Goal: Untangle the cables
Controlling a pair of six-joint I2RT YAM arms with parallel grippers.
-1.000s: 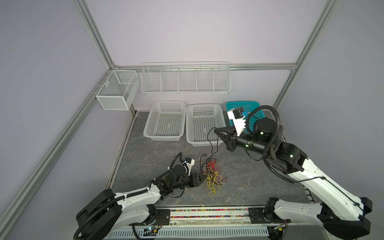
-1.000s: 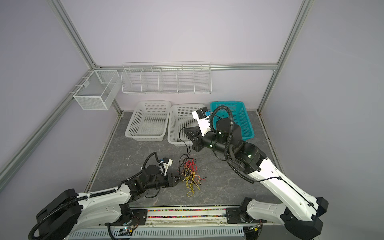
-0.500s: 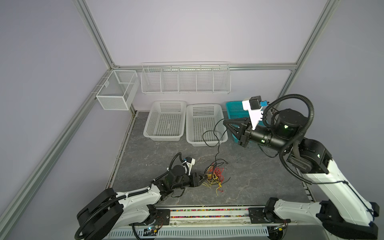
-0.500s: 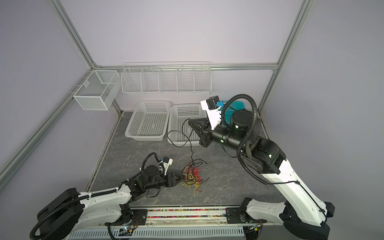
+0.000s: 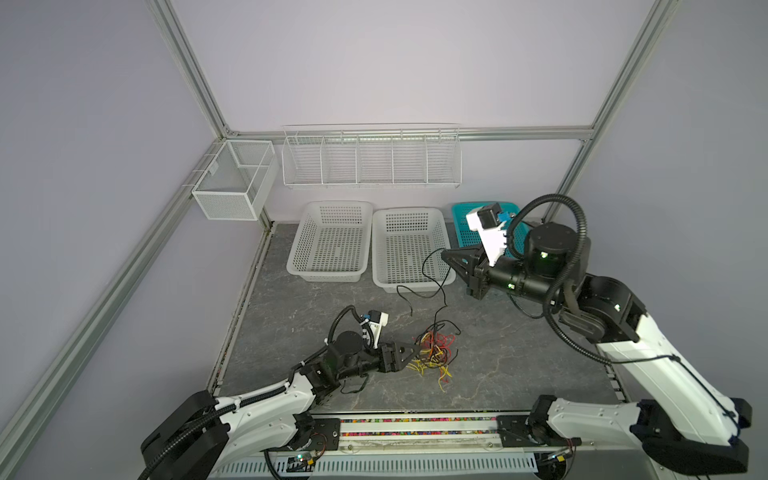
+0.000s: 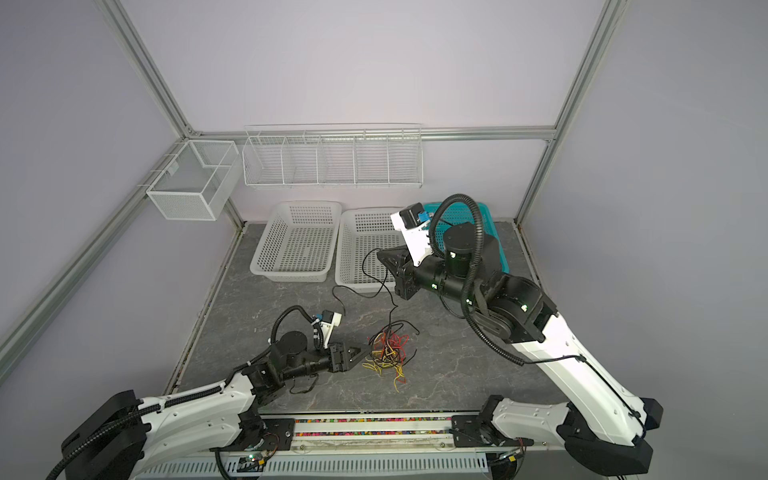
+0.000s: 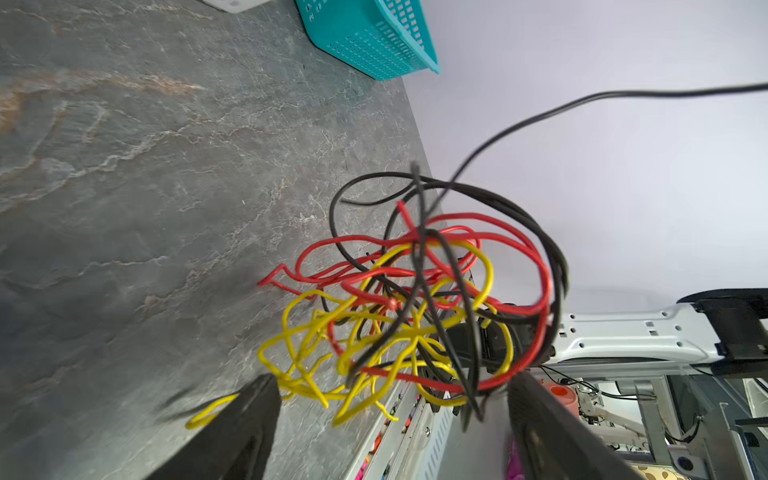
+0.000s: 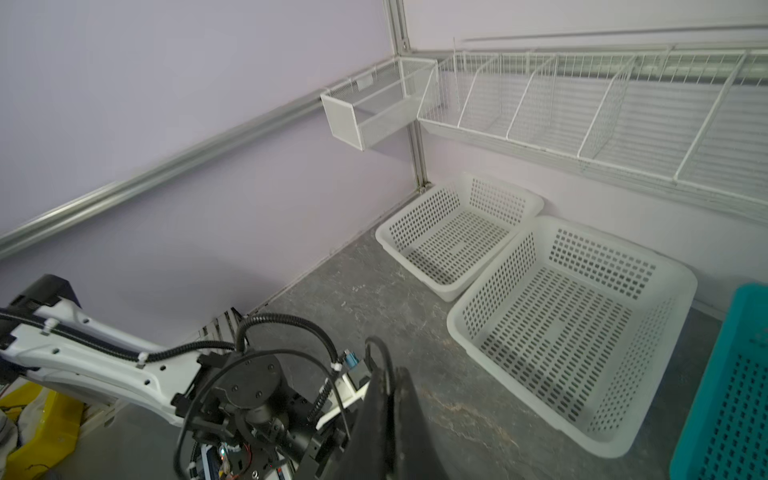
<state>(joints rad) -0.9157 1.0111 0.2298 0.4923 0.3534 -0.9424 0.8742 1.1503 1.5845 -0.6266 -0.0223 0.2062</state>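
Note:
The cables lie as a red, yellow and black tangle on the grey tabletop, seen in both top views. My left gripper lies low at the tangle's left edge and is open. In the left wrist view its jaws stand wide apart, with loose strands of the tangle reaching between them, none pinched. My right gripper hangs above the table near the baskets, shut on one black cable that rises from the tangle to it. The right wrist view shows that cable pinched between the closed fingers.
Two white slotted baskets and a teal basket stand along the back wall. A wire shelf and a mesh box hang above them. The rail runs along the front edge.
My left gripper has opened and let go of the tangle. My right arm has risen and swung toward the back with the black cable, drawing a longer length of it out.

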